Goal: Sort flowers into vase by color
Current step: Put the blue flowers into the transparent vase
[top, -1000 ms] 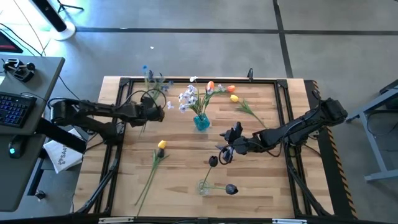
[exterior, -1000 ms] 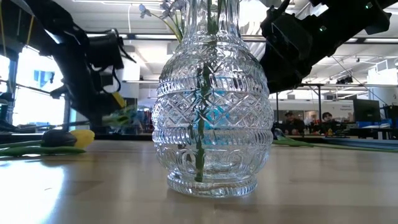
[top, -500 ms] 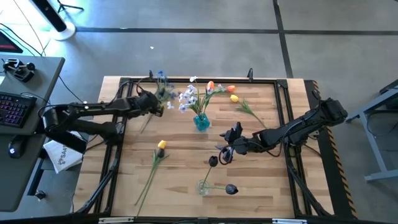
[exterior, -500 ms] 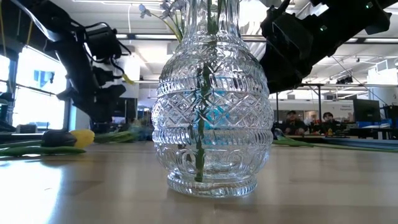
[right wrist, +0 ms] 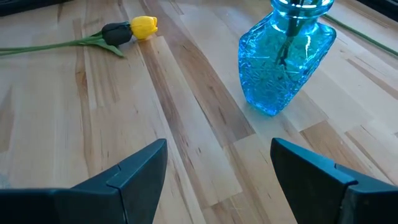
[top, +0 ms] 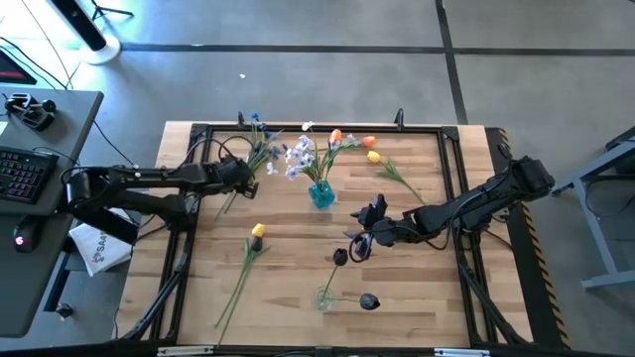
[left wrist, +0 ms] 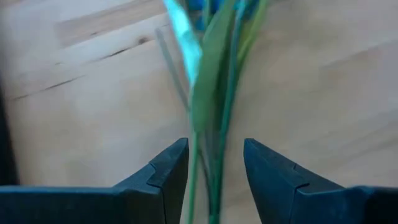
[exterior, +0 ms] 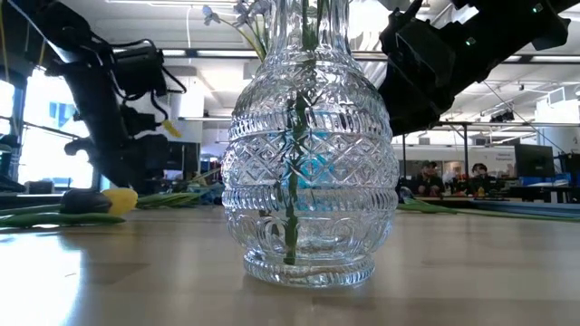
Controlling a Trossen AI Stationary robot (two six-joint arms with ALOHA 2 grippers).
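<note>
My left gripper (top: 248,169) (left wrist: 216,146) hangs over the table's far left, open. The thin green stems of the blue spray (top: 260,137) (left wrist: 211,99) run between its fingers. The spray's blossoms point toward the far edge. My right gripper (top: 357,241) (right wrist: 217,155) waits open above mid-table, facing the blue vase (top: 320,194) (right wrist: 286,56), which holds white sprays and orange tulips. A clear cut-glass vase (top: 325,297) (exterior: 308,154) near the front holds a dark bud (top: 340,257). One yellow tulip (top: 258,230) (right wrist: 143,26) lies on the table at left. My left gripper has the blue spray's stems (left wrist: 208,168) running lengthwise between its two fingers, nearer one finger (left wrist: 171,168) than the other. Whether either finger touches them, I cannot tell.
A second yellow tulip (top: 374,156) lies right of the blue vase, its stem running toward the right arm. Another dark bud (top: 369,300) shows just right of the clear vase. A black frame rims the table. A desk with a keyboard stands off the left edge.
My left gripper rose and moved toward the far edge, then came back a little nearer and lower. The blue spray's blossom end swung to the right, closer to the blue vase.
</note>
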